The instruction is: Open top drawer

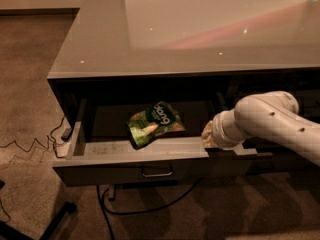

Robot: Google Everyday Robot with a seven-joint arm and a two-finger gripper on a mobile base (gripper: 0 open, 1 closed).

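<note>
Setting up the pull: drawer stands well out

We see the top drawer (150, 165) drawn far out from under the grey table (200, 39). Its dark front faces us low in the camera view, and the small metal pull (156, 172) at its centre is bare, with nothing on it. The light scuffed tray (107, 147) inside is exposed. A green snack bag (155, 124) lies in it, tilted, roughly mid-drawer and just left of the arm's end.

The white arm (270, 119) comes in from the right. The gripper (207, 135) sits at the drawer's front rim, right of centre, just beside or touching the top edge; we cannot tell which. The wrist hides most of it, so we cannot tell whether it is apart, together or clamped on the rim.

We judge the step as mid-opening: the drawer reads as partly open, with more travel left to add. The next move probably calls for pulling the drawer front further out. Then the gripper should lift up and away to the right, without dragging the front sideways or nudging the drawer back in. We would keep it clear of the bag, which sits close by. A dark cable (150, 206) runs over the carpet under the drawer, well below the arm.
</note>
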